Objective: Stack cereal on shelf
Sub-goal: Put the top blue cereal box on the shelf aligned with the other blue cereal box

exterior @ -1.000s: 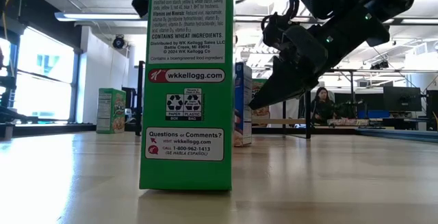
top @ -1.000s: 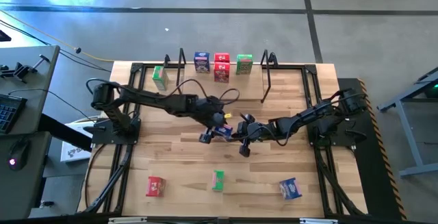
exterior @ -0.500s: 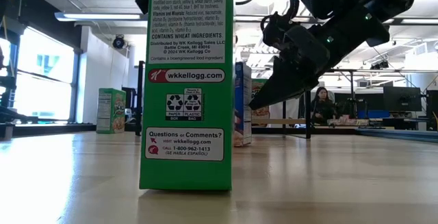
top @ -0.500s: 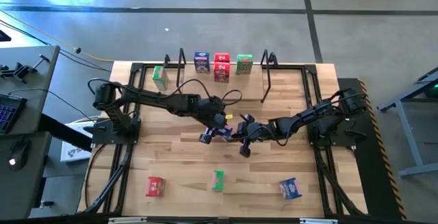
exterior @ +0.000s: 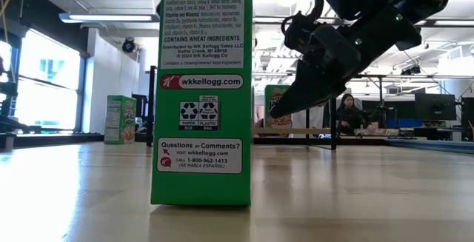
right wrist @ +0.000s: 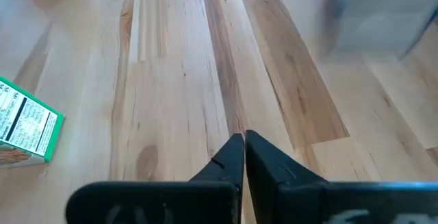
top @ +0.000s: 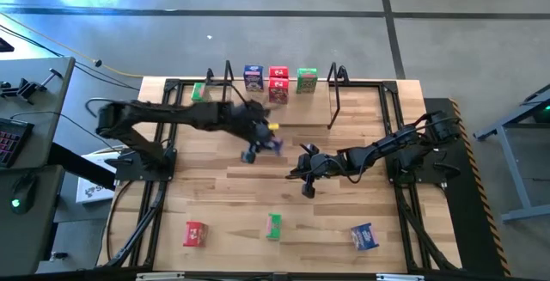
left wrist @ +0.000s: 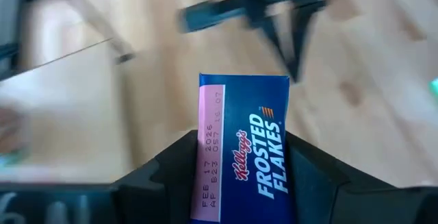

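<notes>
Wooden table (top: 215,221), shelf (top: 265,98) at far edge. Left gripper (left wrist: 239,183) clamped on blue cereal box (left wrist: 243,148), raised mid-table, near shelf. Right gripper (right wrist: 243,157) closed, empty, mid-table. Risk: fast swing loosening grip, box dropping or toppling shelved boxes (top: 278,81).

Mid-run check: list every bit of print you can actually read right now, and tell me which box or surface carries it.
"Kellogg's FROSTED FLAKES" and "FEB 17 2026": blue box held in the left pincer.
"CONTAINS WHEAT INGREDIENTS", "wkkellogg.com", "Questions or Comments?", "CALL 1-800-962-1413", "PAPER BOX", "PLASTIC BAG": side panel of the green box nearest the low camera.
Too small or blurred: the fine ingredient lines above, the boxes on the shelf, the green box in the right wrist view.
</notes>
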`<state>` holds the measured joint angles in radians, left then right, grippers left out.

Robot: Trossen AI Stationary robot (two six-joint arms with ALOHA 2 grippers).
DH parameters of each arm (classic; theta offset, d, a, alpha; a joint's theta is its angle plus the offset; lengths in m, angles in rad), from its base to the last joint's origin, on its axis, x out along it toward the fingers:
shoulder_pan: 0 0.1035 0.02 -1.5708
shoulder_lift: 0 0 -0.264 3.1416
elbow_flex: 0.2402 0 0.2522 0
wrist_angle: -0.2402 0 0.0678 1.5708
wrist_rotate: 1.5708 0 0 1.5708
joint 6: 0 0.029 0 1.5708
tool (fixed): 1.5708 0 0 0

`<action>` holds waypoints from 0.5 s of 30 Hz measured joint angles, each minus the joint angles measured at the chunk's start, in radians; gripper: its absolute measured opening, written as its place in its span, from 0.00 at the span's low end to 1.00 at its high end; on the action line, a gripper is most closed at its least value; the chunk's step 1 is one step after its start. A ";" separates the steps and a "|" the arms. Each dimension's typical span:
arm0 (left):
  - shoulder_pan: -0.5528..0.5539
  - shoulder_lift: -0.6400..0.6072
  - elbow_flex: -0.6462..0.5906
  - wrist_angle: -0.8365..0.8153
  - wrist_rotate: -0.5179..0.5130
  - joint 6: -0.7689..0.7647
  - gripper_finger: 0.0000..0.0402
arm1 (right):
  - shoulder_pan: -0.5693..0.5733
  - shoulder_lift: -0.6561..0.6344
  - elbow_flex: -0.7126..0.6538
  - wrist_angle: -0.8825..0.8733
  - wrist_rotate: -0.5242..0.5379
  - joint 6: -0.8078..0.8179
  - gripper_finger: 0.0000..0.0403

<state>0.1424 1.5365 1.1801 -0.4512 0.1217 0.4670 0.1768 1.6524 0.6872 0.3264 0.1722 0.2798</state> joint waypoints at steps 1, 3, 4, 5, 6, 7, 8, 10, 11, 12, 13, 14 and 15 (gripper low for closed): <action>0.020 -0.028 0.000 -0.027 -0.016 0.003 0.43 | 0.000 0.000 0.000 0.000 0.000 -0.002 0.01; 0.065 -0.076 0.000 -0.050 -0.059 0.003 0.43 | 0.000 0.000 0.000 0.001 -0.001 -0.012 0.01; 0.091 -0.097 0.000 -0.076 -0.079 0.002 0.43 | 0.000 0.000 0.000 0.004 -0.002 -0.017 0.01; 0.118 -0.114 0.000 -0.102 -0.100 0.002 0.43 | 0.000 0.000 0.000 0.007 -0.002 -0.019 0.01; 0.146 -0.125 0.000 -0.110 -0.120 0.002 0.43 | -0.001 0.000 0.000 0.010 -0.002 -0.025 0.01; 0.175 -0.132 0.000 -0.114 -0.133 0.002 0.43 | -0.001 0.000 0.000 0.012 -0.006 -0.030 0.01; 0.205 -0.134 0.000 -0.117 -0.141 0.003 0.43 | -0.002 0.000 0.000 0.016 -0.007 -0.036 0.01; 0.257 -0.133 0.000 -0.117 -0.143 0.019 0.43 | -0.006 0.000 0.000 0.023 -0.013 -0.043 0.01; 0.282 -0.129 0.000 -0.117 -0.145 0.030 0.43 | -0.008 0.000 0.000 0.024 -0.022 -0.043 0.01; 0.304 -0.125 0.000 -0.113 -0.145 0.040 0.43 | -0.010 0.000 0.000 0.029 -0.026 -0.044 0.01; 0.322 -0.118 0.000 -0.110 -0.145 0.048 0.43 | -0.012 -0.001 0.000 0.032 -0.028 -0.044 0.01; 0.339 -0.109 0.000 -0.105 -0.145 0.056 0.43 | -0.013 -0.001 0.000 0.032 -0.028 -0.044 0.01; 0.354 -0.100 0.000 -0.099 -0.146 0.064 0.43 | -0.013 -0.001 0.000 0.032 -0.028 -0.044 0.01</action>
<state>0.4963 1.4361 1.1800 -0.5505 -0.0241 0.5310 0.1638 1.6516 0.6872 0.3588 0.1444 0.2359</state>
